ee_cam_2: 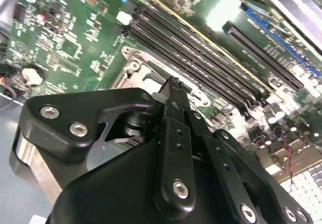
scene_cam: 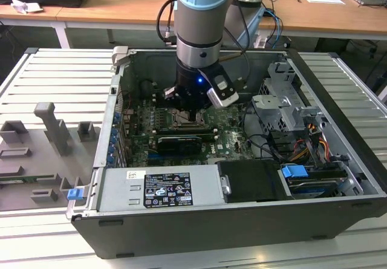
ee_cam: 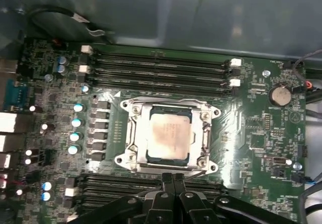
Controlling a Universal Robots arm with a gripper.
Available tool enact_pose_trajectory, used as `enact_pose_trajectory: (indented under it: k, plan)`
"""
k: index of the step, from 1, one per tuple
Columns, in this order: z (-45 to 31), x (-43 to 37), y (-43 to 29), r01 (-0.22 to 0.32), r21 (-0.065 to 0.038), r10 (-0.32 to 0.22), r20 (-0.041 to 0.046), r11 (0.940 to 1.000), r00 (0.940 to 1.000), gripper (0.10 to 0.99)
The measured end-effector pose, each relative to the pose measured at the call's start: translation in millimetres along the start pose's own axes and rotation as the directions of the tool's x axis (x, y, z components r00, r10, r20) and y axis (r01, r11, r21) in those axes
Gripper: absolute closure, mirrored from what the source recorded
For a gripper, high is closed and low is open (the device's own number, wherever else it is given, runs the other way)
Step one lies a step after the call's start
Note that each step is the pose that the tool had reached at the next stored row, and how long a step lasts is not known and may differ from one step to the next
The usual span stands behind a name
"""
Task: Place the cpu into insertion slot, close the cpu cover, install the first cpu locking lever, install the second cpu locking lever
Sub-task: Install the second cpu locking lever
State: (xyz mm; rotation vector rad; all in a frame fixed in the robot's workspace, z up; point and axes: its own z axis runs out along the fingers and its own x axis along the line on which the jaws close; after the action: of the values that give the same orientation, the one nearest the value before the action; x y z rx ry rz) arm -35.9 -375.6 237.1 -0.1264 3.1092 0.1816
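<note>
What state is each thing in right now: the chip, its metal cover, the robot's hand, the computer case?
cpu: seated in the insertion slot.
cpu cover: closed down around the cpu.
hand: fingers together, holding nothing, at the socket's edge.
computer case: side open.

Open computer case (scene_cam: 338,160) on a slatted table (scene_cam: 54,75), grey fixtures (scene_cam: 51,130) beside it.
</note>
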Motion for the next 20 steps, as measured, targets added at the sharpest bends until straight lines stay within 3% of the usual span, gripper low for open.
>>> enact_pose_trajectory:
  k: [6,20]
  plan:
    - [-0.9,2.2,-7.5,0.000,-0.007,0.000,0.0006,1.0000,1.0000,0.980]
    - [-1.3,6.2,-9.7,0.000,-0.016,0.000,0.0013,0.9999,1.0000,0.980]
